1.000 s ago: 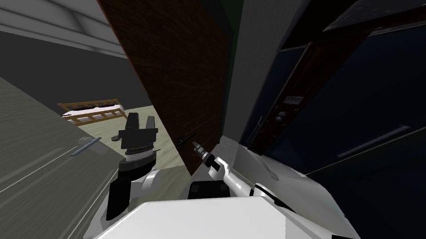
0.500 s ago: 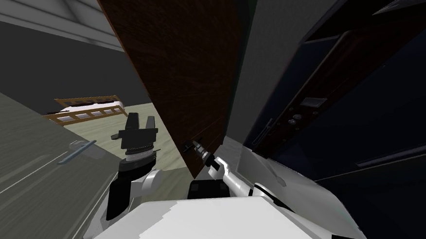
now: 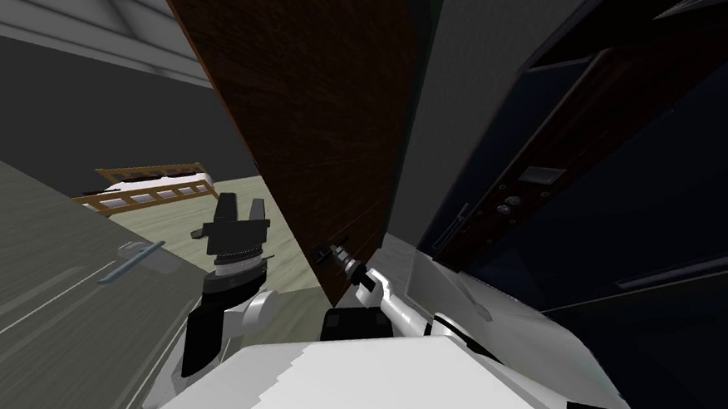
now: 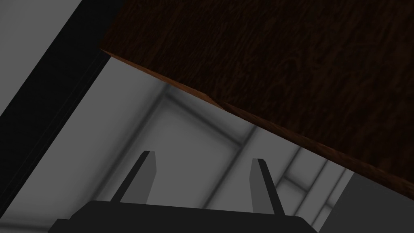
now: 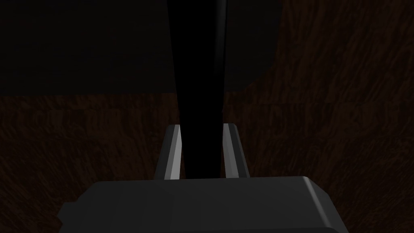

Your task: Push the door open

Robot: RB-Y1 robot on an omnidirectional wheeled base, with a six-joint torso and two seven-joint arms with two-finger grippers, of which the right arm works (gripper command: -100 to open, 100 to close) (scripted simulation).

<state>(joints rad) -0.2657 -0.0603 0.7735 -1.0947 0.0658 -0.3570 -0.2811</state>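
A dark brown wooden door [image 3: 305,109] stands ajar just ahead of me, its free edge towards my left. Its black lever handle [image 3: 321,253] sits low on the door. My right gripper [image 3: 338,254] reaches to that handle. In the right wrist view the black handle bar [image 5: 200,81] runs between the two fingers of the right gripper [image 5: 201,133], which press its sides, with the door face [image 5: 323,121] close behind. My left gripper [image 3: 241,207] is raised left of the door edge, open and holding nothing. The left wrist view shows the left gripper [image 4: 202,170] below the door's edge [image 4: 283,60].
A grey panel with a bar handle [image 3: 130,259] lies close on my left. Beyond the door opening is pale floor and a wooden-framed bed [image 3: 151,186]. Dark tall cabinets with a control panel [image 3: 522,188] stand close on my right.
My right gripper has closed from wide open onto the door handle. The head view shifted a little, so the door looks nearer. My left arm has not moved.
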